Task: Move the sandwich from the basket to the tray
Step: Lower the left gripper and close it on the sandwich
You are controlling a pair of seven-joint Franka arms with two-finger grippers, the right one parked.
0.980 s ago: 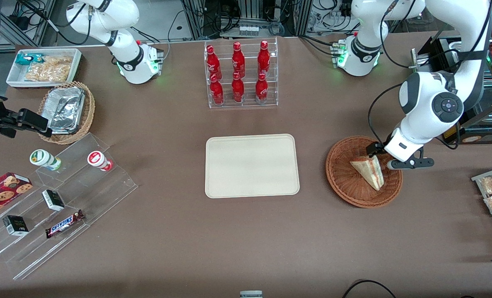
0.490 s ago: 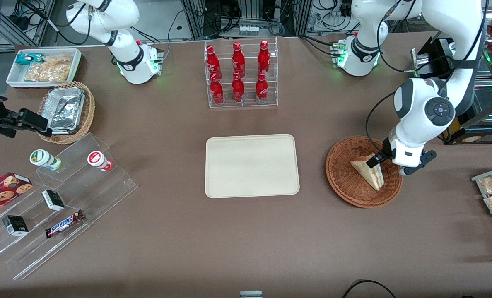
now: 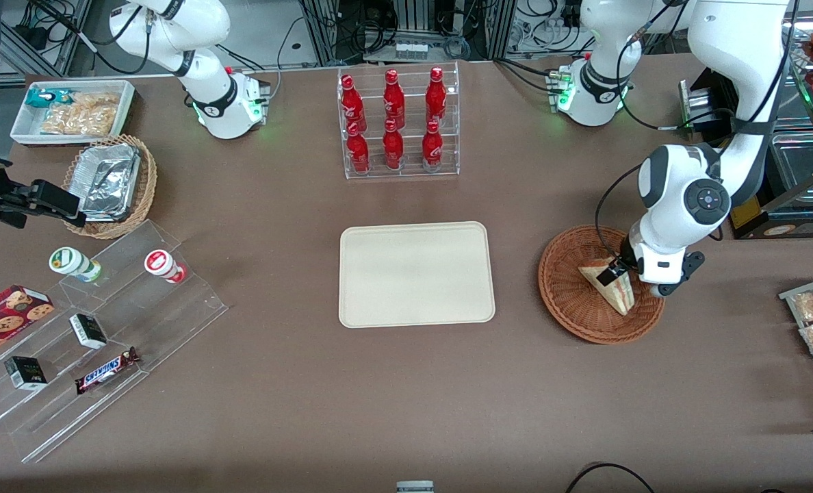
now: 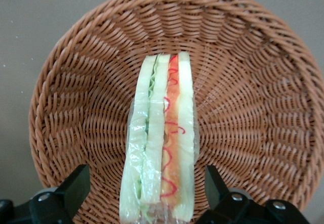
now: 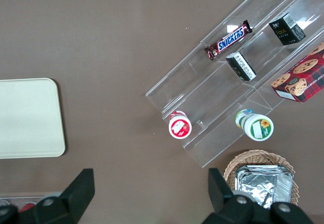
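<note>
Hovering low over the basket (image 3: 601, 284) at the right of the front view, the gripper (image 3: 617, 272) hangs directly above the sandwich (image 3: 612, 287); its jaws are spread wide and hold nothing, and in the wrist view one dark finger (image 4: 76, 188) stands clear of each side of the wedge, not touching it.

The sandwich stands on edge in the basket, cut face up, showing pale bread, green lettuce and an orange layer squiggled with red; a clear film seems to wrap it, glinting along the sides. It sits roughly in the basket's middle.

The tray (image 3: 417, 274) lies flat at the centre of the front view, well apart from the basket, with nothing on it; the move has not begun.

My judgement of how it will handle: light, soft and easily crushed; the bread will give under pressure, so a gentle squeeze is enough; the film looks slippery, so too faint a hold could let it slide out. The best hold seems to be across the two flat bread faces, near the thick middle of the wedge, since the thin tip offers little to press on; pinching along the layers might push the filling out. The woven wall is close, so a finger could catch on it.
</note>
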